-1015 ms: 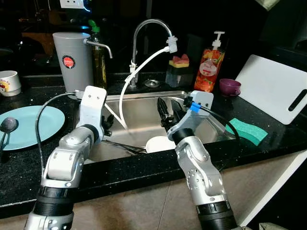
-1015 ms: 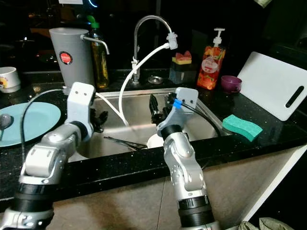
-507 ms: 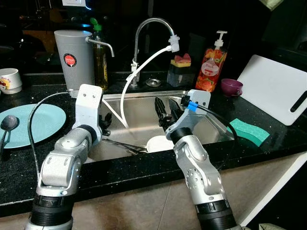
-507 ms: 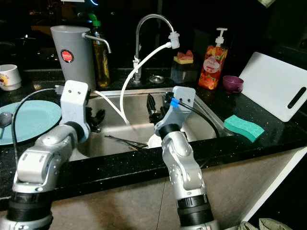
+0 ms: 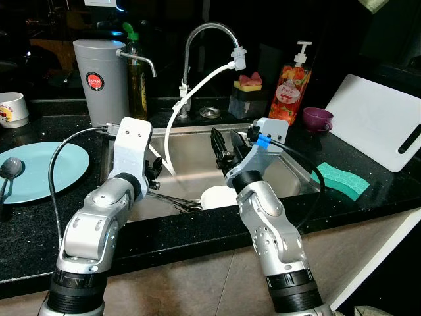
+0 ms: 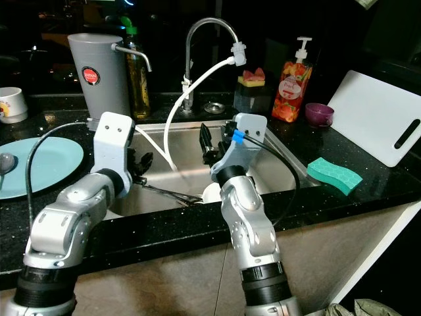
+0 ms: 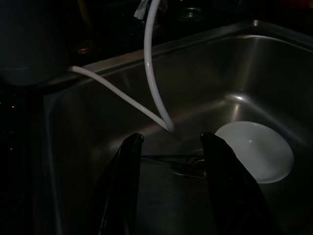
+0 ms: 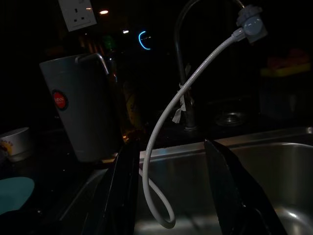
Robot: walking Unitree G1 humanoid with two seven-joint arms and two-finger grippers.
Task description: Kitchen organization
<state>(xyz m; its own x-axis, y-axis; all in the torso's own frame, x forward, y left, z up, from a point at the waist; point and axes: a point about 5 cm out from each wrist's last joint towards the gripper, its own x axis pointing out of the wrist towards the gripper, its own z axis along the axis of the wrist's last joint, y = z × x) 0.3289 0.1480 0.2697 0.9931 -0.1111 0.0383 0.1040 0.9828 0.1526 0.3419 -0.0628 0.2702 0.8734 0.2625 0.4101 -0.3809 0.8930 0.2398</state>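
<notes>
From my head, I look down at a steel sink (image 5: 197,141) set in a black counter (image 5: 368,191). My left pincer (image 5: 152,172) hangs over the left side of the sink. My right pincer (image 5: 227,146) is up over the middle of it, fingers spread apart and empty. A white bowl (image 5: 217,197) sits in the sink, just below and in front of my right pincer. Some metal cutlery (image 5: 172,201) lies between the bowl and my left pincer. A white hose (image 5: 191,99) drops from the tap (image 5: 205,36) down between my two pincers. A blue plate (image 5: 46,170) with a spoon (image 5: 9,172) is far off to the left of my left arm. A green sponge (image 5: 342,181) lies off to the right.

My left wrist camera shows my two fingers (image 7: 124,186) spread apart, holding nothing. The bowl (image 7: 254,152) is just past one finger, on the sink floor.

My right wrist camera shows my fingers (image 8: 124,196) open too. Past them are the hose (image 8: 195,73) and a grey jug (image 8: 80,110).
</notes>
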